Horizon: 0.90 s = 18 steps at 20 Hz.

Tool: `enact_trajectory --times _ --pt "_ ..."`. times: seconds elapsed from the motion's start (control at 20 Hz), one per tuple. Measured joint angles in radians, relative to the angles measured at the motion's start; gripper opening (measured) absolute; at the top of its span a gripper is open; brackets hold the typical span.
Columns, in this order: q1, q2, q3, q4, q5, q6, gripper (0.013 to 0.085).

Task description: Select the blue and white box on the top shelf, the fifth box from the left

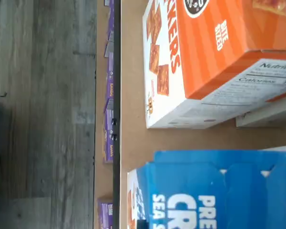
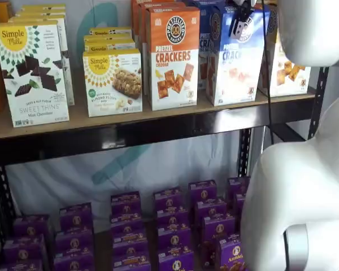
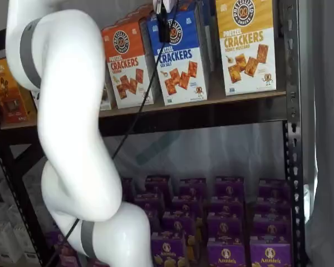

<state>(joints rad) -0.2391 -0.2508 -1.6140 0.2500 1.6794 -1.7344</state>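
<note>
The blue and white box stands on the top shelf between an orange-topped box and a yellow-topped box; it shows in both shelf views. In the wrist view its blue top flaps lie close below the camera, on the tan board. My gripper hangs from the view's top edge with its black fingers over the box's upper front. In a shelf view only a dark finger and a cable show. No plain gap shows between the fingers.
The orange-topped box and the yellow-topped box flank the target. Simple Mills boxes stand further left. Purple boxes fill the lower shelf. My white arm stands before the shelves. A black upright is at the right.
</note>
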Motion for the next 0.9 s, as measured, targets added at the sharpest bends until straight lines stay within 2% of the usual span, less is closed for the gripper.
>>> enact_trajectory --times 0.5,0.9 --pt "-0.010 -0.013 -0.022 0.009 0.086 0.004 0.0570" --pt "-0.050 -0.055 -0.022 0.012 0.183 -0.022 0.0570"
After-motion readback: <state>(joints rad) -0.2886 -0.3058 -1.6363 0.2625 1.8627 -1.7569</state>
